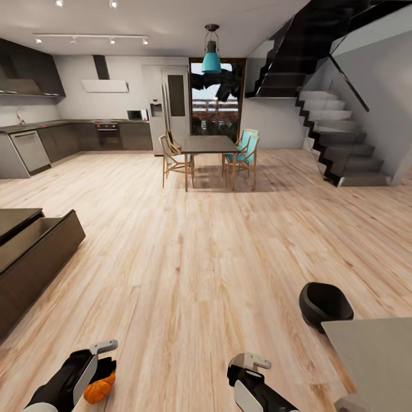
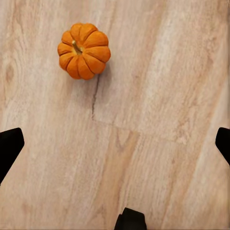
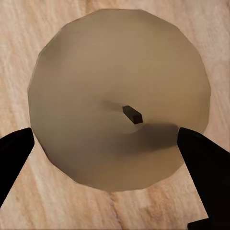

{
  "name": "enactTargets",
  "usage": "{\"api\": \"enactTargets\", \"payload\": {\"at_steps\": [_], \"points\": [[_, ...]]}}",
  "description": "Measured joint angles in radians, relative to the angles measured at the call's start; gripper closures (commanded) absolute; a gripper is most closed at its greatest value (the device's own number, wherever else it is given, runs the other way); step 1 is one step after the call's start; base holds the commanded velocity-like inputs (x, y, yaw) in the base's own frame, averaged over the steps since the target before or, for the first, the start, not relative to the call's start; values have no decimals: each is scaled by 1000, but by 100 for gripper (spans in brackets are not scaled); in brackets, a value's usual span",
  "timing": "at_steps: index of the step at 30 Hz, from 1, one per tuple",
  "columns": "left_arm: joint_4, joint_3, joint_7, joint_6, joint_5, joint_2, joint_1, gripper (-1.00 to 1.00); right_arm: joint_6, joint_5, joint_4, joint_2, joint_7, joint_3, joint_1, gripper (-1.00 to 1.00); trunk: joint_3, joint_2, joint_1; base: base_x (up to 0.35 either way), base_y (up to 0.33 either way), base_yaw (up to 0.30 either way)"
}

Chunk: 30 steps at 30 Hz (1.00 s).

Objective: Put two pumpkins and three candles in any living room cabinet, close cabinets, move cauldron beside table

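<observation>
- One pumpkin, bright orange and ribbed with a short stem, sits on the wooden floor at the near left, partly hidden by the left arm in the head view.
- One candle, a pale grey-beige disc seen from above with a small dark wick, stands on the floor beneath the right pincer.
- Black cauldron rests on the floor at the near right, just beside the corner of the grey tabletop.
- Dark brown cabinet at the left has a drawer pulled out.
- Left pincer points down, fingers spread wide, the pumpkin apart from them.
- Right pincer's fingers stand spread on either side of the candle; contact cannot be told.
</observation>
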Motion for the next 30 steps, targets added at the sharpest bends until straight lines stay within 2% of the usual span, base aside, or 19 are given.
{"api": "enactTargets", "payload": {"at_steps": [22, 30], "points": [[0, -1, 0, 0, 0, 1, 0, -100, 0, -1, 0, 0, 0, 1, 0, 100, 0, 0, 0, 329, 0, 0], [0, 0, 0, 0, 0, 1, 0, -100, 0, -1, 0, 0, 0, 25, 0, 100, 0, 0, 0, 330, 0, 0]]}}
